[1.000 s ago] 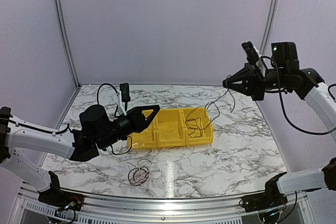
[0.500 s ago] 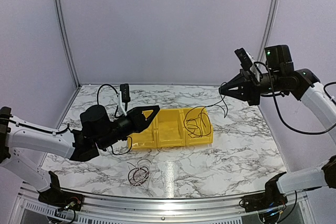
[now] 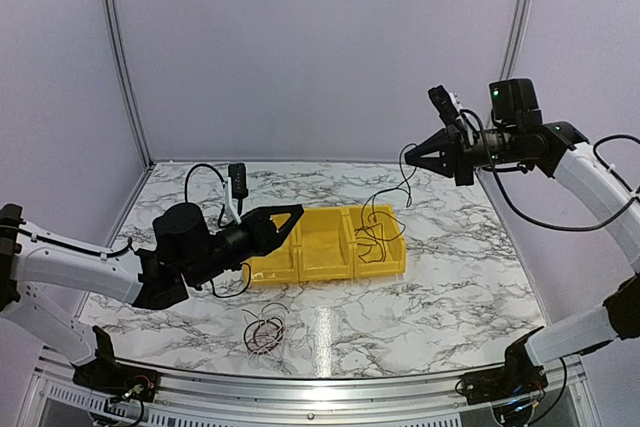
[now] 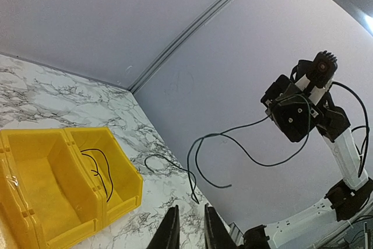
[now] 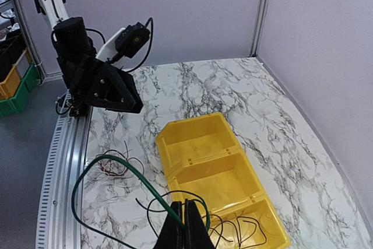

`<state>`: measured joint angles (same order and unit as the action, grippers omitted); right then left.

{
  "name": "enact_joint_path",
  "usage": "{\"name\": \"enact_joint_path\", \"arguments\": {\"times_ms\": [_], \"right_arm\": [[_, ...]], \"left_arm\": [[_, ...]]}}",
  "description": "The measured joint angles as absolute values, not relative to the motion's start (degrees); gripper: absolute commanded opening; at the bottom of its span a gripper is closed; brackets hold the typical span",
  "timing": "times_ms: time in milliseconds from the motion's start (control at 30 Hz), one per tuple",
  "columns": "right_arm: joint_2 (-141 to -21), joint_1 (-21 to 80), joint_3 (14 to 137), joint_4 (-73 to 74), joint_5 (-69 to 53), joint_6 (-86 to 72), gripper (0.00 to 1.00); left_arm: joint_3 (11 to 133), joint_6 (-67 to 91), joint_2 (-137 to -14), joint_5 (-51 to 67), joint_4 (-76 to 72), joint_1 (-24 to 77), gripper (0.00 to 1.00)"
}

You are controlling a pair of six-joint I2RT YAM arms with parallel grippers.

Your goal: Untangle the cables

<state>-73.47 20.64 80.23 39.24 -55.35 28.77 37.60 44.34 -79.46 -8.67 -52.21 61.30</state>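
As the right gripper [image 3: 412, 160] pinched a limp, featherlight cable [image 3: 370, 215], the left gripper [image 3: 292, 215] held its fingers slightly apart, empty; a point partway along the cable seemed the best hold.

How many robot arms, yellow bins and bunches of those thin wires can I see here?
Robot arms: 2, left arm and right arm
Yellow bins: 3
Wire bunches: 2, bin bunch with one strand held up by the right gripper, table bunch
Total: 7
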Motion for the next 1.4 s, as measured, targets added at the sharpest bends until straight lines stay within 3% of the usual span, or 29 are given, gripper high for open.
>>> {"name": "enact_joint_path", "arguments": {"times_ms": [633, 967, 1400], "right_arm": [[-96.6, 12.6, 75.8, 30.3, -52.7, 29.9, 0.00], [-97.3, 18.5, 69.9, 25.7, -37.5, 27.7, 0.00], [-105.3, 24.2, 71.7, 24.9, -22.7, 25.8, 0.00]], "left_arm": [[33.5, 44.5, -77.2, -10.7, -51.9, 61.3, 0.20], [33.1, 44.1, -77.0, -12.5, -51.0, 61.3, 0.22], [33.1, 44.1, -77.6, -13.0, -50.0, 61.3, 0.23]]}}
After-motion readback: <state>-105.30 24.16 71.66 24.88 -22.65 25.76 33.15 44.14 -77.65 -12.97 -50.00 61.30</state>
